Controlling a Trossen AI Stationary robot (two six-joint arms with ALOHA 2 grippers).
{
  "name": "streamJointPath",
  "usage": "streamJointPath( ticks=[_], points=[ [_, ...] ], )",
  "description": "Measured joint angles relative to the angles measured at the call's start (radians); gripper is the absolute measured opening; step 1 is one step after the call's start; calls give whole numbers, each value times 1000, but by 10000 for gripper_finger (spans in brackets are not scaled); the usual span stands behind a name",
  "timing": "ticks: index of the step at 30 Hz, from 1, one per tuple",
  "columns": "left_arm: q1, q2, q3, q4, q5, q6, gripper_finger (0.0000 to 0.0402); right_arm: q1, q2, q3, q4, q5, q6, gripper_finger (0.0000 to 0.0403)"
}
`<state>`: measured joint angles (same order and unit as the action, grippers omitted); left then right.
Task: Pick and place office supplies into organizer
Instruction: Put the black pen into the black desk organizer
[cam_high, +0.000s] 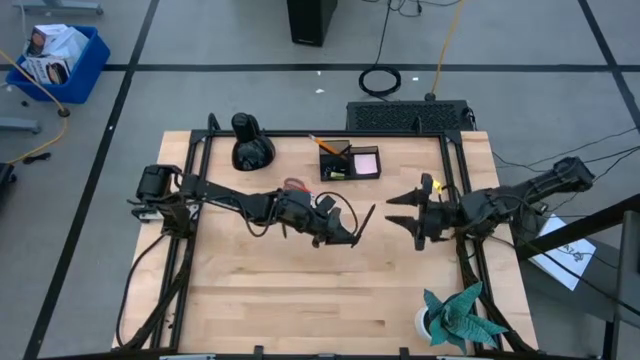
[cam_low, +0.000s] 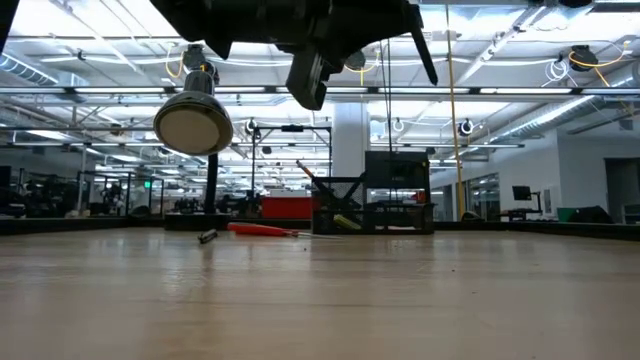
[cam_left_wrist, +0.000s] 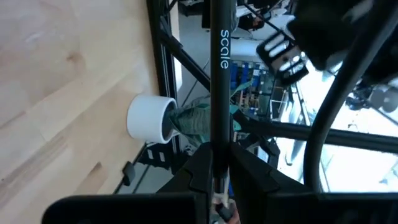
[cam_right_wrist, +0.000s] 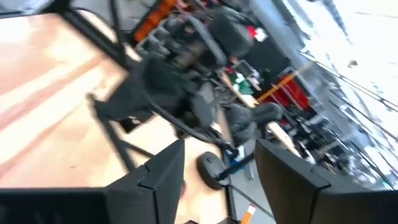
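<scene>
One black pen (cam_high: 365, 222) is clamped in the left gripper (cam_high: 345, 236) above mid-table; the right gripper (cam_high: 405, 213) gapes empty. One organizer (cam_high: 349, 162) stands far, a pencil and a pink sticky-note pad in it.

Bystanders on and around the tabletop

A rounded black bulbous object (cam_high: 251, 146) stands near the tabletop's (cam_high: 300, 290) far edge, toward its far left corner. A teal paper plant (cam_high: 462, 313) in a white cup (cam_left_wrist: 151, 119) sits at the near right corner. Beyond the far edge, a black keyboard (cam_high: 408, 116) lies on the floor, with a coiled black cable (cam_high: 381, 80) just past it. A blue bin (cam_high: 60, 62) holding boxes rests on the floor well off the far left corner. White papers (cam_high: 556, 252) lie on the floor beyond the right edge.
</scene>
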<state>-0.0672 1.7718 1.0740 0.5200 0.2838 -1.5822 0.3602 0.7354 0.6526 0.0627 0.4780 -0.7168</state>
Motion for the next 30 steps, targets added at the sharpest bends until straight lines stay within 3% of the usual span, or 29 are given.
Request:
streamJointPath(
  ticks=[3, 7, 14, 19, 30],
  points=[
    [16, 0, 0, 3, 18, -41, 42, 51, 7, 29, -88, 6, 8, 200],
    [30, 0, 0, 38, 22, -126, 42, 105, 31, 32, -177, 97, 25, 211],
    [37, 0, 0, 79, 6, -276, 42, 111, 104, 33, -167, 210, 24, 212],
    [32, 0, 0, 83, -63, -351, 42, 102, 180, 32, -136, 205, 47, 210],
    [32, 0, 0, 89, -76, -347, 42, 96, 288, 32, -38, 200, 43, 204]
  ],
)
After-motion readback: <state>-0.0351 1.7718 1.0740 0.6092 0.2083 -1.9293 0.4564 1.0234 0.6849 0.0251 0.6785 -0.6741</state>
